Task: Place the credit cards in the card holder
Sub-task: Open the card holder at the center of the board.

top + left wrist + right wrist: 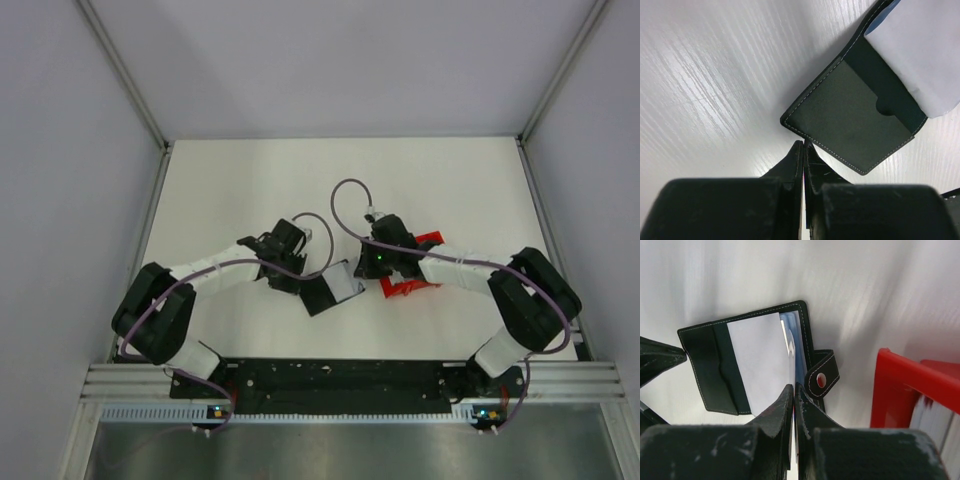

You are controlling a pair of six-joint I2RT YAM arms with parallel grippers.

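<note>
The card holder (pixel 325 295) lies open on the white table between the two arms, black, with a snap strap (pixel 821 380) on one side. A pale credit card (pixel 760 357) stands tilted over its pocket (pixel 850 120), its thin edge running straight into my right gripper (pixel 794 386), which is shut on it. The same card is also visible in the left wrist view (pixel 920 50). My left gripper (pixel 803 142) is shut with nothing in it, its tips right at the holder's stitched edge. More pale cards (pixel 932 415) sit in the red tray.
The red shallow tray (pixel 900 385) stands just right of the holder, partly under my right arm (pixel 460 268). Enclosure walls and metal rails border the table on the left, right and back.
</note>
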